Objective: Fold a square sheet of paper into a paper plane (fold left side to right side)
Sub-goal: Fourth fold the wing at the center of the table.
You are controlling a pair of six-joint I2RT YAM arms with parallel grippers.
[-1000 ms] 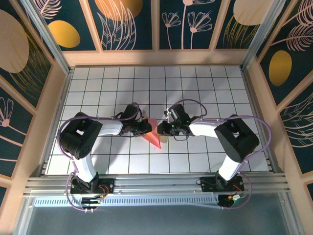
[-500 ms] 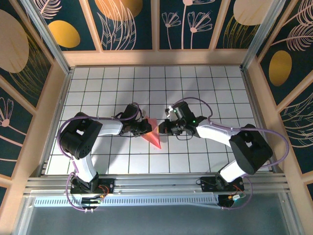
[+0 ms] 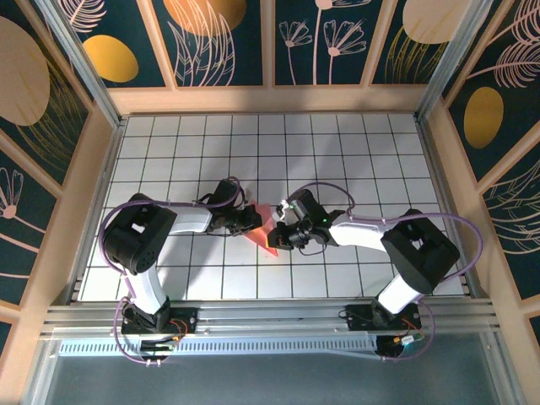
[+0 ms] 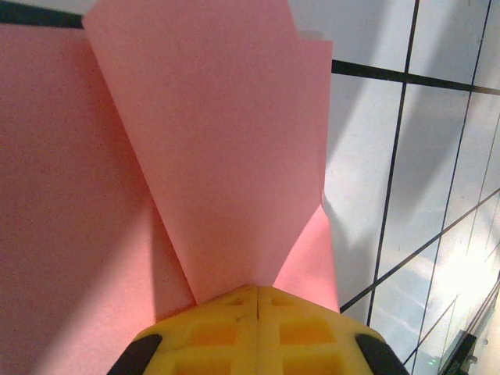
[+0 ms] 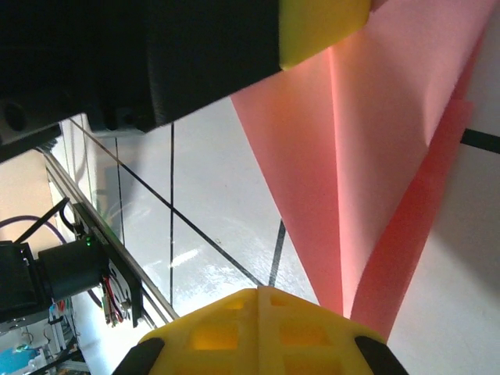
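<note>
The square sheet of paper [image 3: 267, 229] is salmon pink and folded into a narrow pointed shape with layered flaps, lying mid-table with its point toward the arms. My left gripper [image 3: 253, 221] is at its left edge. In the left wrist view the yellow fingertips [image 4: 258, 291] are shut on a raised flap of the paper [image 4: 219, 156]. My right gripper [image 3: 283, 240] is at the pointed near end, shut. In the right wrist view its tips [image 5: 258, 291] are above the tile, and the paper's narrow end [image 5: 383, 156] runs just beside and under the right finger. The left gripper's finger [image 5: 320, 27] shows at the top.
White tiled tabletop [image 3: 354, 152] with dark grid lines, walled by a wooden frame [image 3: 270, 99] at the back and sides. The aluminium rail [image 3: 270, 314] carrying the arm bases runs along the near edge. Open tiles lie behind and to both sides of the paper.
My right gripper has shut and moved left and nearer, from the paper's right edge to its pointed end. The left gripper has stayed shut on the paper.
</note>
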